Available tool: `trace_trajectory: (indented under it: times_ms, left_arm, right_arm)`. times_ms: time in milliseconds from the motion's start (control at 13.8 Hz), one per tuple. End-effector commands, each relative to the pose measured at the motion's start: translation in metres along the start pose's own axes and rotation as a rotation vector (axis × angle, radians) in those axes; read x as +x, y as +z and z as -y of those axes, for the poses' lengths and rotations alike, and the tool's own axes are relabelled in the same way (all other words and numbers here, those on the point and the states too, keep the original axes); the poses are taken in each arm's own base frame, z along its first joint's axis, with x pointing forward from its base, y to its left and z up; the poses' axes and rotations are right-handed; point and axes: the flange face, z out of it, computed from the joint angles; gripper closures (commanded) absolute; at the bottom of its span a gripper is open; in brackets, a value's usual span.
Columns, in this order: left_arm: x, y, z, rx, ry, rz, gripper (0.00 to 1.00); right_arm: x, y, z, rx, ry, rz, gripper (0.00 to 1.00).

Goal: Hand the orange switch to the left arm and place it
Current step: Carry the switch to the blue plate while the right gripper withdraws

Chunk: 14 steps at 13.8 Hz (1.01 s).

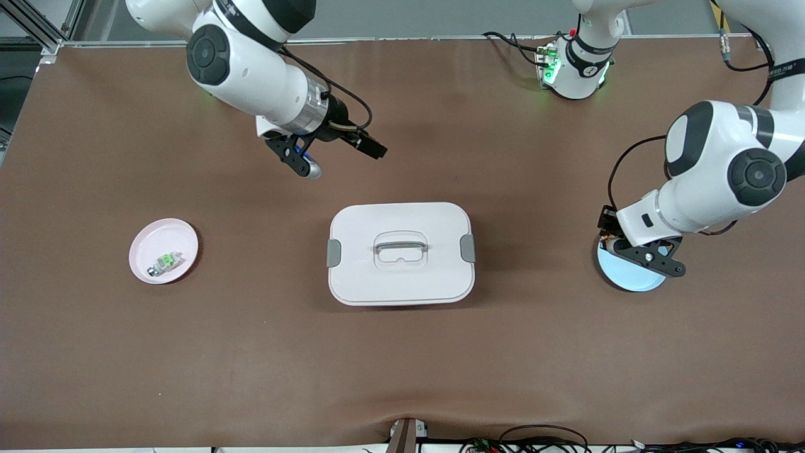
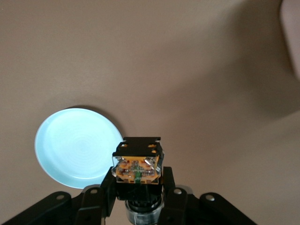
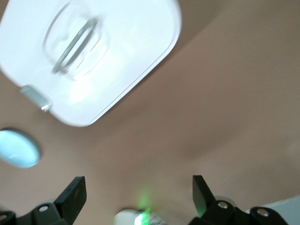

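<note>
over the blue plate: left gripper [image 2: 139, 199], fingers clamped on the orange switch [image 2: 138, 166], held clear of the blue plate [image 2: 75, 145]
over bare tabletop [image 1: 402, 352] toward the right arm's end: right gripper [image 1: 336, 156], fingers wide apart, holding nothing
mid-tabletop: box [image 1: 400, 253], lid on, between both plates
pink plate [image 1: 163, 250]: carries the green-part component [image 1: 165, 261]

We see the black-and-orange orange switch [image 2: 137, 164] pinched above the pale blue plate [image 2: 77, 146], well apart from the closed white box [image 1: 400, 253] mid-table.
</note>
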Motion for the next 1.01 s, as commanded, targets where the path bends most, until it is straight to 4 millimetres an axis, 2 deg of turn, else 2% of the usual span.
trace_trajectory:
  times_ms: [0, 145, 507, 652, 942]
  left_arm:
    - [0.004, 0.018, 0.011, 0.063, 0.111, 0.052, 1.0]
    - [0.006, 0.033, 0.019, 0.077, 0.177, 0.077, 1.0]
    - [-0.001, 0.067, 0.068, 0.079, 0.381, 0.096, 1.0]
    - [-0.004, 0.081, 0.087, 0.075, 0.474, 0.086, 1.0]
    - [-0.002, 0.114, 0.1, 0.09, 0.698, 0.109, 1.0]
  right_arm:
    - [0.002, -0.005, -0.028, -0.068, -0.135, -0.081, 0.0]
    - [0.016, -0.015, -0.046, -0.097, -0.212, -0.114, 0.0]
    - [0.062, -0.051, -0.092, -0.222, -0.381, -0.185, 0.0]
    - [0.093, -0.071, -0.117, -0.22, -0.444, -0.18, 0.0]
    - [0.165, -0.109, -0.169, -0.232, -0.543, -0.173, 0.0]
